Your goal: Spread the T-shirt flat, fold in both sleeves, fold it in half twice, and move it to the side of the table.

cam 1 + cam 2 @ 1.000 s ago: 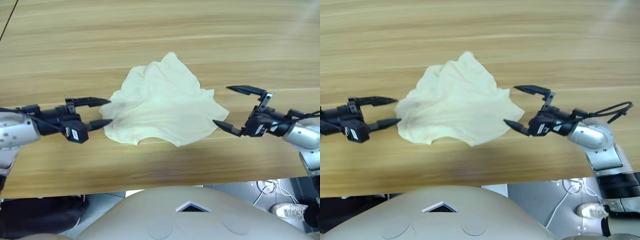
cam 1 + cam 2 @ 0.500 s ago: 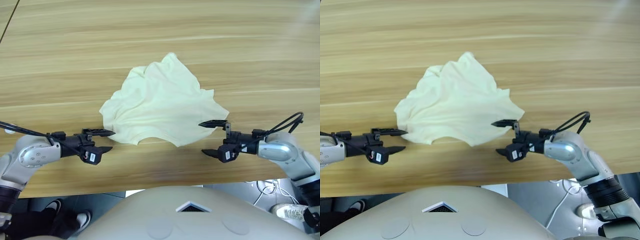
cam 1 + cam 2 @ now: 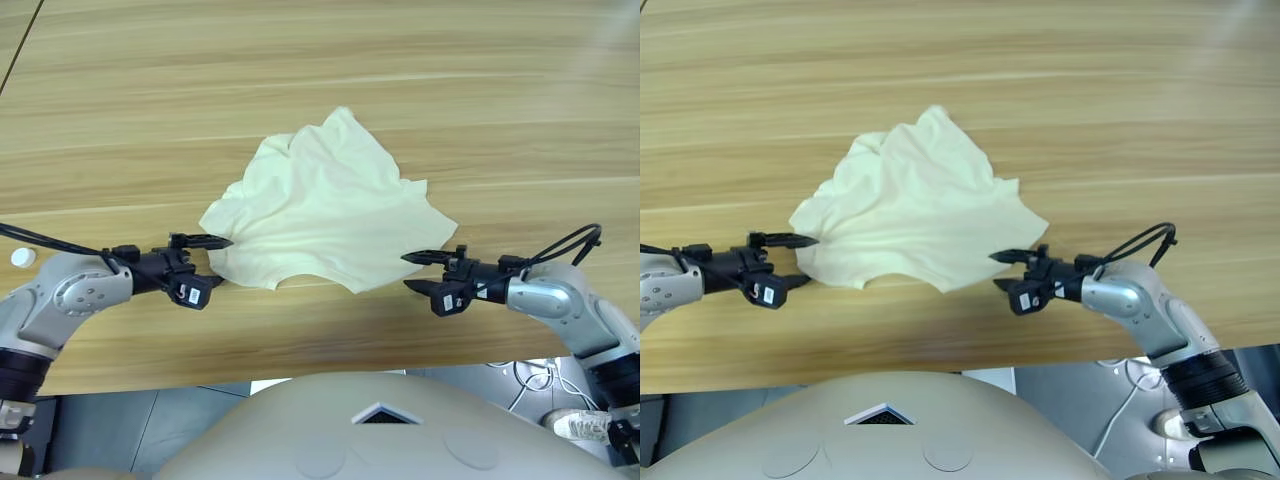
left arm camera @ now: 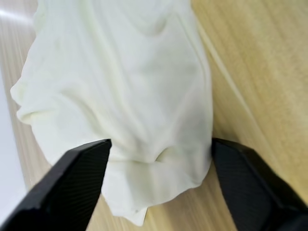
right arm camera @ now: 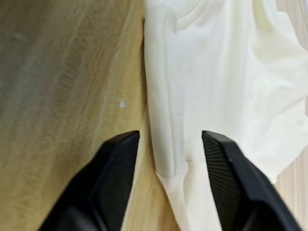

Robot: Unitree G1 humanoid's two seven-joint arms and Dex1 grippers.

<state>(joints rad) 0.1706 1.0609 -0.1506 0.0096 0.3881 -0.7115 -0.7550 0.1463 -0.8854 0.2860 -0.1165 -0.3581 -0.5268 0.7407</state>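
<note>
The T-shirt (image 3: 330, 215) lies crumpled in the middle of the table (image 3: 300, 60), a pale heap that peaks toward the upper centre of the frame and is widest along its lower part, so its broad axis runs left to right between the two arms.

The left gripper (image 3: 222, 262) sits low at the heap's lower-left lobe, fingers apart. The cloth lies directly to its right. In the left wrist view the bunched edge of the shirt (image 4: 144, 159) lies in the gap between the fingers (image 4: 72, 187).

The right gripper (image 3: 406, 272) sits at the lower-right edge, also spread, with the cloth to its left and slightly above. In the right wrist view a folded hem (image 5: 168, 144) runs into the gap, closer to one finger (image 5: 108, 183) than to the other.

Each arm is at its own side of the shirt and neither has gripped it. The spreading step looks about to begin: both would need to close on these edges and draw apart along the broad axis. The left has more cloth in its gap, and the right's narrow hem could slip out.
</note>
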